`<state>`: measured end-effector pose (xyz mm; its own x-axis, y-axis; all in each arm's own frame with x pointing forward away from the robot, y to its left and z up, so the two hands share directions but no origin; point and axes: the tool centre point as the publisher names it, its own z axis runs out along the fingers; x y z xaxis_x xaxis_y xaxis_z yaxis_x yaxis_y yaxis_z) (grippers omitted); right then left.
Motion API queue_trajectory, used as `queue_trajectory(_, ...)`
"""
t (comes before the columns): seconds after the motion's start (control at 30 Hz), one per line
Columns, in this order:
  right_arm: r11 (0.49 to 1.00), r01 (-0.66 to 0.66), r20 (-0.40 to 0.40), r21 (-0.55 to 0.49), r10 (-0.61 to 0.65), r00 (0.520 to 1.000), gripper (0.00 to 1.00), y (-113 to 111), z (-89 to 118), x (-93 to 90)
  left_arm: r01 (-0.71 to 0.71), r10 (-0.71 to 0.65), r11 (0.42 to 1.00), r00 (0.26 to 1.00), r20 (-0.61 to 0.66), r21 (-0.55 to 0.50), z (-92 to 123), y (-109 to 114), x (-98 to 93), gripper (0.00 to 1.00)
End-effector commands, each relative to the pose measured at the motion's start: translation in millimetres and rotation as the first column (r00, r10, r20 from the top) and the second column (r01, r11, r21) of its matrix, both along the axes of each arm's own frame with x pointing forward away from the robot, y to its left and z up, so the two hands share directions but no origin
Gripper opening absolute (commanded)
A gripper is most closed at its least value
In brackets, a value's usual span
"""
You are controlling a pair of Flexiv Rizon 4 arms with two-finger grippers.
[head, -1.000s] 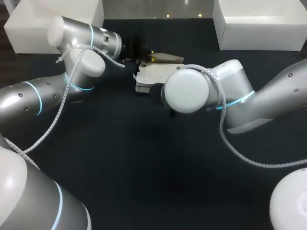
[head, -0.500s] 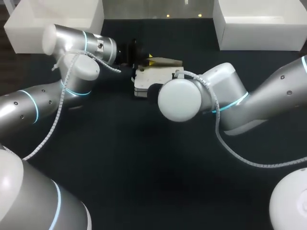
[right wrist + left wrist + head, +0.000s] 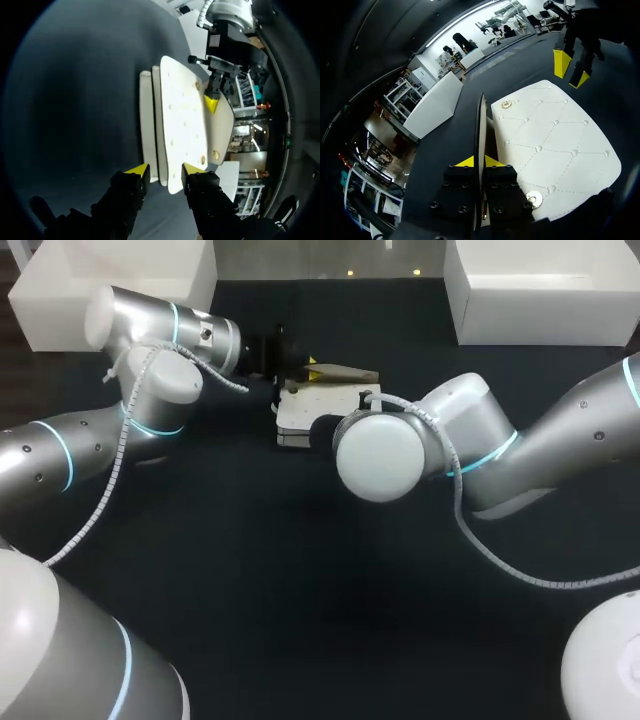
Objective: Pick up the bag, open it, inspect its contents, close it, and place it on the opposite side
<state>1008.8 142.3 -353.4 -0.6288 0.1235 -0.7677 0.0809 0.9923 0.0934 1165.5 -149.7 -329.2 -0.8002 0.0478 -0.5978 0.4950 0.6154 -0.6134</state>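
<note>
Bag [image 3: 555,145], count one: white, quilted in stitched diamonds, lying flat on the dark table [image 3: 300,580] with the quilted face up, just beside the fingers of the left gripper [image 3: 479,161]. Flap [image 3: 481,125], count one: thin, beige on its inner side, standing on edge and pinched between the two yellow tips of the left gripper, fingers drawn narrow on either side of it. Studs [image 3: 506,104], round and gold, count two on the quilted face: one ahead of the left fingers near the flap, one close beside them at the near corner; any marking on them too small to read. Right gripper [image 3: 165,170], count one: fingers spread apart and holding nothing, a corner of the bag lying ahead of them and between their lines, contact not visible; from the left wrist, seen well ahead of the left fingers past the far edge of the bag. Box [image 3: 110,285], white, at one far corner of the table; second box [image 3: 545,290], white, at the other far corner.
</note>
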Motion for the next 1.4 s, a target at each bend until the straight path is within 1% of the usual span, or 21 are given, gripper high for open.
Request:
queue_trajectory(0.03,1.000,-0.005,0.010,0.006,0.005,1.000,0.39,-2,-6,5.0,0.009,-0.009,1.000,1.000,-0.004,0.000,-2,0,4.1,0.00)
queue_trajectory(0.4,1.000,-0.001,0.034,0.014,0.000,0.999,0.37,-9,-6,15.5,0.030,-0.030,1.000,0.999,-0.016,0.006,-4,0,5.2,0.00)
queue_trajectory(0.73,1.000,-0.008,0.042,0.018,0.007,0.999,0.34,-9,-9,24.7,0.038,-0.038,0.999,0.999,-0.018,0.010,-4,-1,6.0,0.00)
queue_trajectory(1.03,0.999,-0.017,0.050,0.030,0.015,0.999,0.31,-6,-10,28.2,0.043,-0.043,0.999,0.999,-0.023,0.013,-5,0,6.2,0.00)
queue_trajectory(1.4,0.999,-0.018,0.058,0.033,0.016,0.998,0.22,-6,-8,32.2,0.051,-0.051,0.999,0.998,-0.021,0.018,-4,0,5.1,0.00)
